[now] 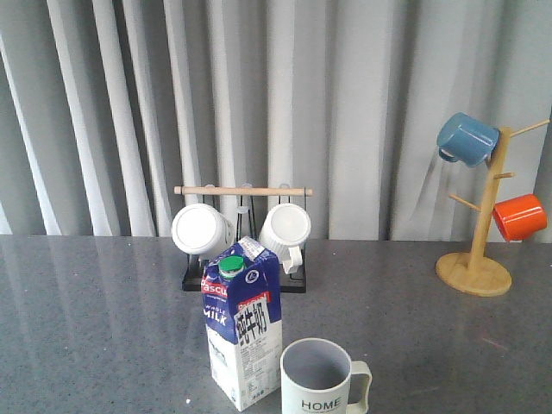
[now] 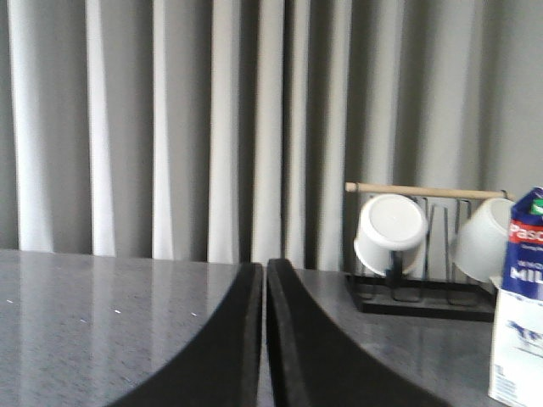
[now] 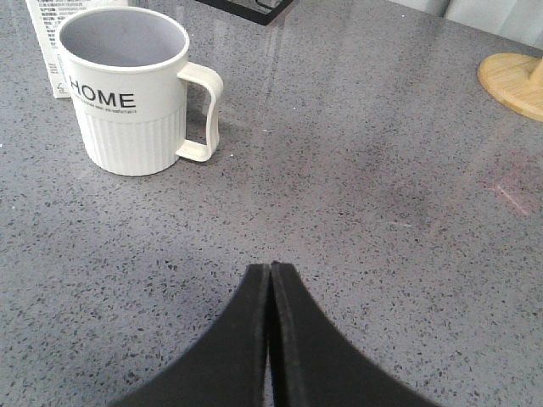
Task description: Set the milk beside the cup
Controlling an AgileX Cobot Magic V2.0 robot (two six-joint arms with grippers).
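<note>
In the front view the milk (image 1: 243, 328) stands upright at the near edge of the table (image 1: 95, 310), just left of the cup (image 1: 319, 379) and a little behind it, the two nearly touching, so the placing looks done; the sound thing now, I judge, is to keep both arms clear and make no sweep toward the carton, which is tall and would tip easily. Counted here: one milk carton, one lettered cup, two white mugs (image 1: 200, 229) hanging on one black rack (image 1: 246, 276) with a wooden bar, one blue mug (image 1: 467, 139) and one orange mug (image 1: 520, 216) on one wooden tree (image 1: 476, 259) at the far right; neither arm shows. In the left wrist view the left gripper (image 2: 265, 280) has its two dark fingers pressed together with nothing between them, well left of the carton, whose edge appears at the right with the rack behind. In the right wrist view the right gripper (image 3: 270, 280) is likewise closed and empty above bare table, the cup to its far left with its handle turned right, the carton's base just behind it.
</note>
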